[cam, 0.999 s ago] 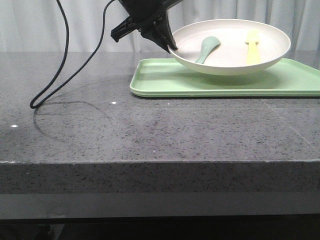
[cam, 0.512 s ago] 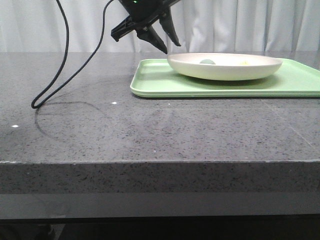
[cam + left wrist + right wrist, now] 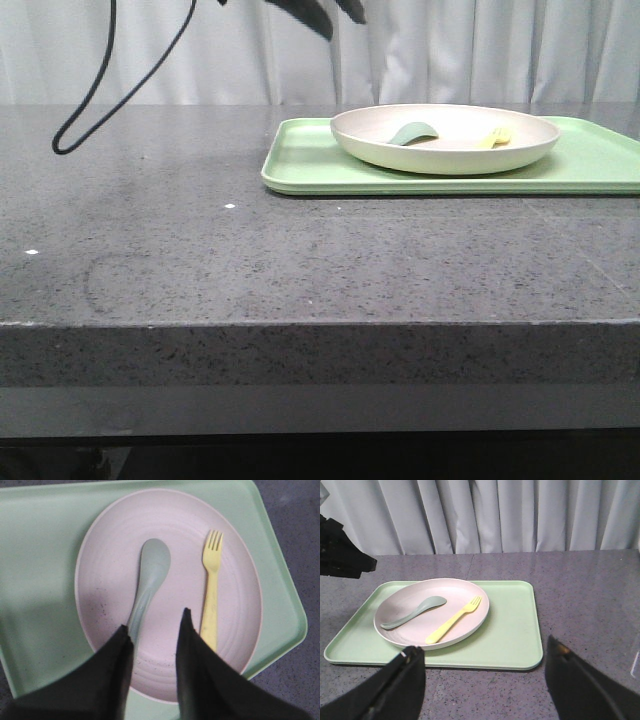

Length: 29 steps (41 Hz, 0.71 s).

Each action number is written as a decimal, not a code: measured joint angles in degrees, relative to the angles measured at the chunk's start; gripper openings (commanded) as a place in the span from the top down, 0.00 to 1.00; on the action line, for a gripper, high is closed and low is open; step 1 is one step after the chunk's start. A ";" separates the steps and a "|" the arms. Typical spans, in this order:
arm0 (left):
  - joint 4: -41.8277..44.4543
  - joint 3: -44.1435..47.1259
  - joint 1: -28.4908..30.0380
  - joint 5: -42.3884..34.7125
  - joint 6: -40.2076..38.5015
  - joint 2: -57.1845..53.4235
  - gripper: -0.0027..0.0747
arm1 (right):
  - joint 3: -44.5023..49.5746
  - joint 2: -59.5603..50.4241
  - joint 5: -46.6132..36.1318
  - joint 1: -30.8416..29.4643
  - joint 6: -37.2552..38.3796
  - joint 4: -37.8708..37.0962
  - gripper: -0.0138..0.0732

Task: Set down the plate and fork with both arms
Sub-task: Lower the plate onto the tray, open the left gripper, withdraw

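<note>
You're looking at a dark grey speckled stone table filling the lower and middle frame. Pale pleated curtains span the top, evenly and softly lit.

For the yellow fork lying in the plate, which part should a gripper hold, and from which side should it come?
Probably the handle, from straight above. The fork lies flat inside the plate, beside the spoon without touching it. Its handle is long and narrow, so open jaws could close across its width. The raised rim blocks a low sideways approach, and the tines are short and thin.
</note>
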 measured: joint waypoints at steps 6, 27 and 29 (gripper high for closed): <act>-0.06 0.00 -0.24 0.22 2.57 -2.40 0.99 | 0.00 0.00 -0.04 0.00 0.00 0.00 0.23; 16.38 40.75 -0.57 -6.58 5.99 -28.45 0.99 | 0.00 0.00 -0.41 0.00 0.00 0.00 0.23; 16.62 45.86 -0.57 -11.05 5.99 -32.30 0.99 | 0.00 0.00 -0.45 0.00 0.00 0.00 0.23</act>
